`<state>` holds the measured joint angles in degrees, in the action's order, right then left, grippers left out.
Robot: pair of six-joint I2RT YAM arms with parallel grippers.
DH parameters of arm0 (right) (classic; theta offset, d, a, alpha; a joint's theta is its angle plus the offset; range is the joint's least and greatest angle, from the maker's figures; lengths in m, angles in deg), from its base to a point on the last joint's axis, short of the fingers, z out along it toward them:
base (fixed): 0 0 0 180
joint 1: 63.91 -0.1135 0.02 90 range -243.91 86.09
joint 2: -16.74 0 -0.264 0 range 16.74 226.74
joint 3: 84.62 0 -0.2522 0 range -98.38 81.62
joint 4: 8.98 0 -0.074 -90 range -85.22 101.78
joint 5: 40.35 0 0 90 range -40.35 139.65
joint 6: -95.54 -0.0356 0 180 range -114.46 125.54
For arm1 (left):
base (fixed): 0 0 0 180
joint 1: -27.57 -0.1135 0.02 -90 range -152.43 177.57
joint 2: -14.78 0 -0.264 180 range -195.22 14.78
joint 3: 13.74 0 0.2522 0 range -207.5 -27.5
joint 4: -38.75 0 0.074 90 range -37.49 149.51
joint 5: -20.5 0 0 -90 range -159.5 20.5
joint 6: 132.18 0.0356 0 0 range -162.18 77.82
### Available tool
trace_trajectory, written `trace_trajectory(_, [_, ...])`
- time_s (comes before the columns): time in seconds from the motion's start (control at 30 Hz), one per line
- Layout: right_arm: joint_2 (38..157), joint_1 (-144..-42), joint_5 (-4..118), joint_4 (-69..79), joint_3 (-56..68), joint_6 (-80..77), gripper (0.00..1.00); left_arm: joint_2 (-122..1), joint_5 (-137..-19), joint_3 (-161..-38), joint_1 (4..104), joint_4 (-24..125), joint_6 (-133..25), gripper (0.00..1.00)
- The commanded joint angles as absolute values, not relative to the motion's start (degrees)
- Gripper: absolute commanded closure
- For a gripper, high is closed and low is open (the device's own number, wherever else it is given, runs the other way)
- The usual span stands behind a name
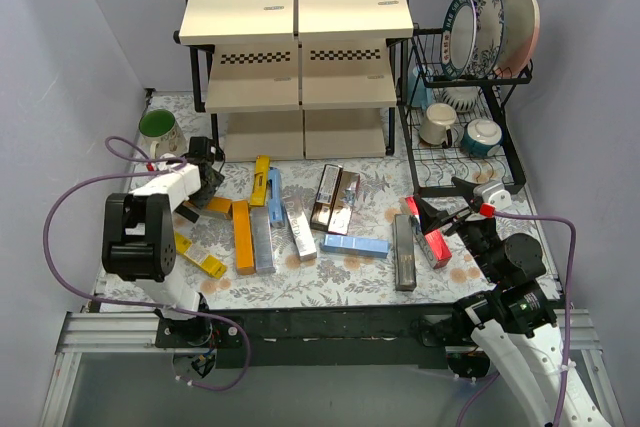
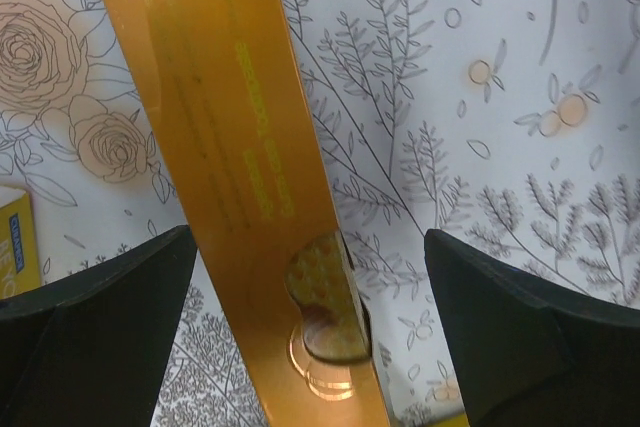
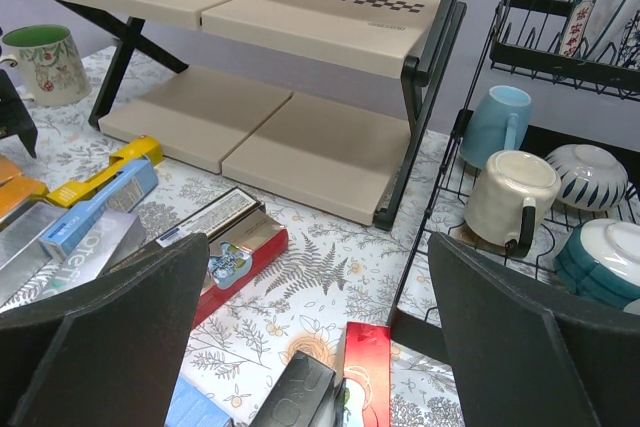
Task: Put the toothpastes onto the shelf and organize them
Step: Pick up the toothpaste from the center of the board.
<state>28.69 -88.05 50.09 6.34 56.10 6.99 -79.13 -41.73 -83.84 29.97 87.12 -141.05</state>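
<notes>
Several toothpaste cartons lie on the floral tablecloth in front of the shelf, whose boards hold nothing. My left gripper is open and low over an orange carton. In the left wrist view that carton runs between the spread fingers without touching them. My right gripper is open above a red carton and a dark grey carton. The right wrist view shows the red carton, a black carton and a red-and-gold one below the open gripper.
A black wire dish rack with plates, cups and bowls stands right of the shelf. A green-lined mug sits at the back left. A yellow carton lies beside the left arm's base.
</notes>
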Motion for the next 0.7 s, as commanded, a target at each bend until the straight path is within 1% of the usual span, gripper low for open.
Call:
trace_trajectory(0.0, [27.99,-88.34,50.35,4.69,55.25,6.59,0.01,-81.28,-40.41,-86.30,28.37,87.32,-142.02,0.02])
trace_trajectory(0.07, [28.25,-88.43,50.87,4.69,55.17,6.68,0.01,-82.25,-41.20,-86.30,27.84,87.67,-142.02,0.05])
trace_trajectory(0.1, [28.34,-88.43,51.57,4.69,54.99,6.77,0.01,-82.34,-41.46,-86.04,27.84,87.76,-142.02,0.11])
trace_trajectory(0.2, [29.04,-88.43,54.20,4.69,54.90,6.77,0.01,-81.29,-41.82,-84.64,27.66,87.41,-142.29,0.24])
trace_trajectory(0.23, [29.57,-88.43,54.91,4.69,54.73,6.77,0.01,-80.77,-41.73,-84.20,27.66,87.23,-142.29,0.34])
trace_trajectory(0.3, [30.27,-88.43,57.54,4.69,54.47,6.77,0.01,-78.75,-41.81,-82.70,27.66,86.88,-142.38,0.42])
trace_trajectory(0.33, [30.97,-88.43,58.34,4.69,54.12,6.68,0.01,-78.04,-41.90,-82.18,27.66,86.70,-142.20,0.49])
trace_trajectory(0.4, [32.03,-88.43,61.32,4.69,53.68,6.59,0.01,-75.50,-42.51,-81.29,27.66,86.27,-141.59,0.56])
trace_trajectory(0.43, [33.08,-88.43,62.29,4.69,52.98,6.42,0.02,-74.36,-42.61,-81.03,27.66,86.09,-141.15,0.61])
trace_trajectory(0.57, [36.86,-88.43,66.25,7.24,50.61,4.58,0.01,-68.56,-43.31,-80.41,27.66,86.09,-137.64,0.63])
trace_trajectory(0.67, [42.30,-88.43,72.92,8.38,47.97,3.96,0.01,-62.15,-45.24,-80.33,27.66,85.74,-134.83,0.64])
